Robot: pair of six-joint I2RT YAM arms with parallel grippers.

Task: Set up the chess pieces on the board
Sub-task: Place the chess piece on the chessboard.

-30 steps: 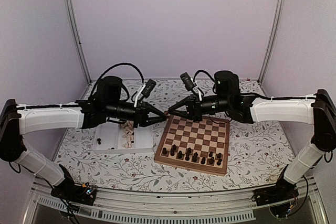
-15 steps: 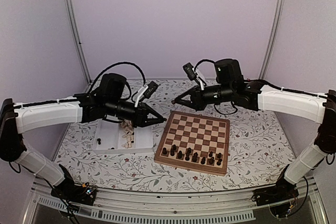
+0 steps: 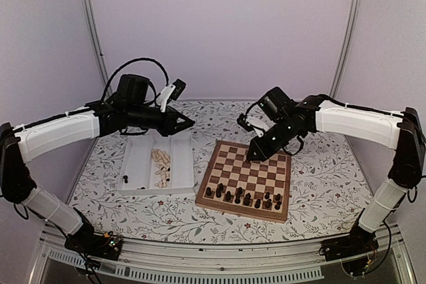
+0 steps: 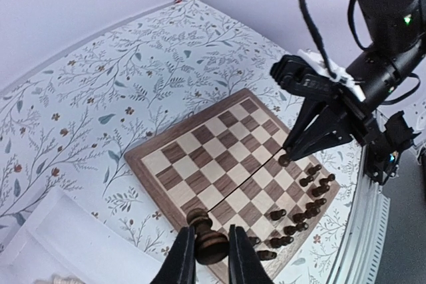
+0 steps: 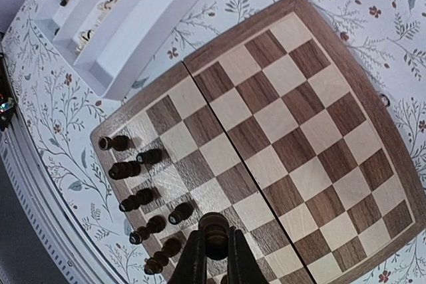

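The board [image 3: 256,172] lies right of centre, with several dark chess pieces [image 3: 243,197] standing in its two near rows. My left gripper [image 3: 190,123] hangs high over the back of the tray, shut on a dark pawn [image 4: 210,247] that lies base toward the camera between the fingers. My right gripper [image 3: 251,158] points down over the board's far left part, shut on another dark piece [image 5: 213,229]. In the left wrist view my right gripper [image 4: 286,157] shows with that piece at its tips, well above the board near the centre seam.
A white three-compartment tray [image 3: 180,164] sits left of the board, holding several pale pieces [image 3: 160,167] and two dark ones [image 3: 125,179]. A floral cloth [image 3: 319,184] covers the table. Frame posts and purple walls close in the back and sides.
My left arm has lifted and pulled back left, away from the board's corner, keeping its pawn. My right arm has swung forward and tipped downward over the board with its piece.
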